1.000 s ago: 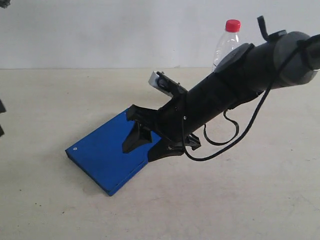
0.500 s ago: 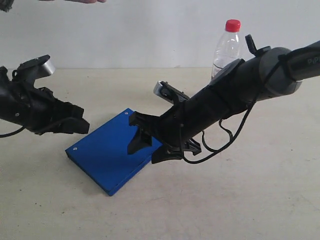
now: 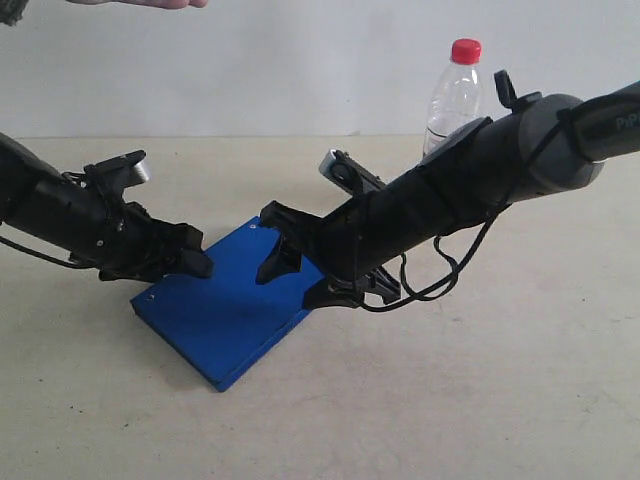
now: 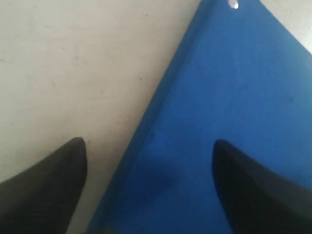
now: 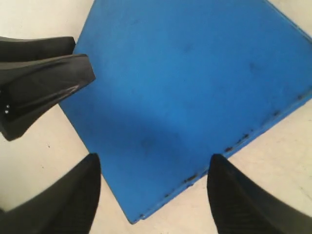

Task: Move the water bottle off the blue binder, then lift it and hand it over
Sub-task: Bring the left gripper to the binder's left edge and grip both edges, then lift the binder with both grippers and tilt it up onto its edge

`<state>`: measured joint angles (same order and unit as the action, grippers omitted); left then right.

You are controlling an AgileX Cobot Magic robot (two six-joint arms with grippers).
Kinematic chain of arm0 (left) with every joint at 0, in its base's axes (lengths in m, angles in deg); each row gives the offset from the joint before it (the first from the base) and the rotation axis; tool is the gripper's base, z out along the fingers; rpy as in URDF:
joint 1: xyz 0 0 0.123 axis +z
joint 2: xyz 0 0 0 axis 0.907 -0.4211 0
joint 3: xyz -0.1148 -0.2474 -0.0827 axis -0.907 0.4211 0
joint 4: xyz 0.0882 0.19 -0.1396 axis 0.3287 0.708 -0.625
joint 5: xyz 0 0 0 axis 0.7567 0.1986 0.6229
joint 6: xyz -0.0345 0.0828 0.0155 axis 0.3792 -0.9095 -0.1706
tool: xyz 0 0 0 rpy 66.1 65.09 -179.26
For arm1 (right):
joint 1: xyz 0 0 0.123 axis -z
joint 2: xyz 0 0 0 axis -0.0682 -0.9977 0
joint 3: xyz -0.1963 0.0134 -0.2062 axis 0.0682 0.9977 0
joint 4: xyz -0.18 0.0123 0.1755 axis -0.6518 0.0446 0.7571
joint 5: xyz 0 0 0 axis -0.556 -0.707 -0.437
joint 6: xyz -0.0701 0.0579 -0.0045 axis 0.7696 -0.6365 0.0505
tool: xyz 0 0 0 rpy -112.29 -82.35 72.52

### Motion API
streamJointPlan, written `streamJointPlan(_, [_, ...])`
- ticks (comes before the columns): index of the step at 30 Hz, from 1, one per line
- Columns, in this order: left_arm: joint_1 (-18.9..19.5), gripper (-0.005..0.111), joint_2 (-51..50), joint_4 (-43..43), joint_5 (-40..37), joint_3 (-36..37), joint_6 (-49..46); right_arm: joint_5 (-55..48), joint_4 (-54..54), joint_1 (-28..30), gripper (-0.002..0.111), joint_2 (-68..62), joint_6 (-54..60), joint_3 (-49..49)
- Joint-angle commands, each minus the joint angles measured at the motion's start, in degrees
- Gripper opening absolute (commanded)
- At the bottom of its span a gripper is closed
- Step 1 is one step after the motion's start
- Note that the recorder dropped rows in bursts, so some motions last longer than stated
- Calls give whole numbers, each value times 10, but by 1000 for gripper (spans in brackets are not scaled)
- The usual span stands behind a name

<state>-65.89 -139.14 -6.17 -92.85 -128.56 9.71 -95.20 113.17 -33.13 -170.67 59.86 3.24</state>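
Note:
The water bottle (image 3: 455, 88), clear with a red cap, stands upright at the back right, off the blue binder (image 3: 225, 310); my right arm hides its lower part. The binder lies flat on the table. My left gripper (image 3: 195, 262) is open at the binder's left edge, one finger over the table and one over the blue cover (image 4: 234, 87). The left gripper (image 4: 149, 143) holds nothing. My right gripper (image 3: 300, 275) is open just above the binder's right corner (image 5: 195, 73). Nothing sits inside the right gripper (image 5: 153, 158). The left gripper's fingers (image 5: 46, 83) show in the right wrist view.
A beige table (image 3: 480, 390) runs back to a white wall. A person's hand (image 3: 150, 3) shows at the top left edge. A black cable (image 3: 440, 280) loops under my right arm.
My left arm has come in from the left and dropped to the binder's left edge. My right gripper has come down slightly at the right corner. The bottle has not moved.

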Motion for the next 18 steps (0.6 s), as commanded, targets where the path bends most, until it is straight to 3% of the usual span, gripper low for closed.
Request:
streamJointPlan(1, [-4,68,-5,-2,-43,-9,-26,2,2,1,57,-1,-16,-3])
streamJointPlan(8, [-4,68,-5,-2,-120,-9,-67,-4,-42,1,57,-1,-100,-3])
streamJointPlan(18, [-4,68,-5,-2,-122,-9,-67,-67,-311,2,57,7,-213,-3])
